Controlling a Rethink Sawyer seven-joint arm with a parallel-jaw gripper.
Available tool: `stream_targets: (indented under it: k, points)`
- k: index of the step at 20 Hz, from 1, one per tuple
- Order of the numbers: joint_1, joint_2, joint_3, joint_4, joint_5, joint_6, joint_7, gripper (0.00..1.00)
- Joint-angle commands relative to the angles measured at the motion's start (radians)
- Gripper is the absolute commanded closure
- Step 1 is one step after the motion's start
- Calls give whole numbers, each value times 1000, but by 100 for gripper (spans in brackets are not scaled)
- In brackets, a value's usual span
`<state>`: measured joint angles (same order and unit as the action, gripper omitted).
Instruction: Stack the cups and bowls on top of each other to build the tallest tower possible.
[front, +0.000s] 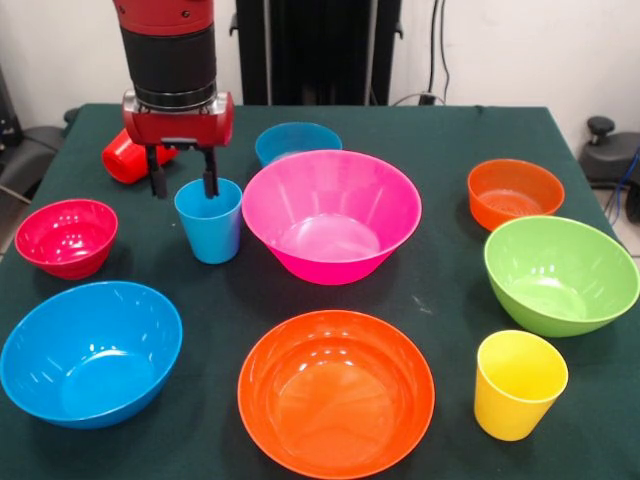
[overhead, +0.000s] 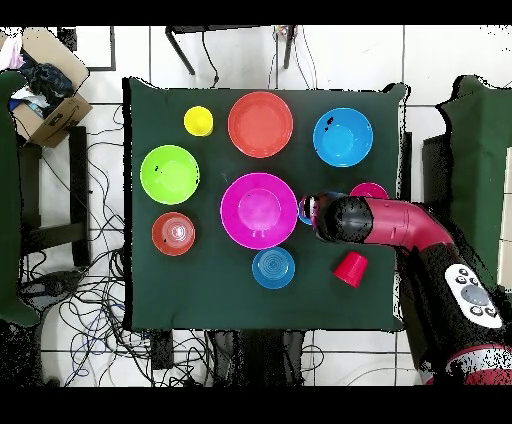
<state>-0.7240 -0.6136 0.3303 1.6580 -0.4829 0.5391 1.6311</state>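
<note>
Dark green cloth covers the table (front: 440, 130), with white wall and cables behind it. Nothing is stacked yet: all 10 pieces sit apart, so the tower has no more than its base, the large pink bowl (front: 331, 215), upright and empty mid-table.

The gripper (front: 184, 186) hangs over the light blue cup (front: 209, 219), just beside the pink bowl. Its 2 fingers (front: 210, 178) are spread, 1 dipping at the cup's rim and the other outside it, closing on nothing as far as I can judge; whether they touch the rim is hard to tell. Picking up this cup looks like the step in hand.

Left to place: the large blue bowl (front: 90, 365), large orange bowl (front: 336, 392) and green bowl (front: 560, 272), the small red bowl (front: 66, 236), small orange bowl (front: 514, 192) and small blue bowl (front: 297, 142), the yellow cup (front: 518, 384) and the red cup (front: 126, 157).

Front view shows the fingers and that the red cup lies on its side behind the arm. Overhead, the arm (overhead: 385, 222) hides most of the light blue cup and part of the small red bowl, but the spacing of the bowls reads plainly.
</note>
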Motion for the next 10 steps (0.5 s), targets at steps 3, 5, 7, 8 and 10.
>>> stream_targets:
  k: [3,5,7,8,10]
  points:
    - [42,76,-1,-22,-84,9,-38,0]
    - [45,99,-3,-23,-88,-15,-24,0]
    - [42,123,-1,-31,-88,-22,-26,0]
    - [41,134,0,-34,-88,-24,-28,0]
    - [39,156,-3,-42,-90,-23,-32,0]
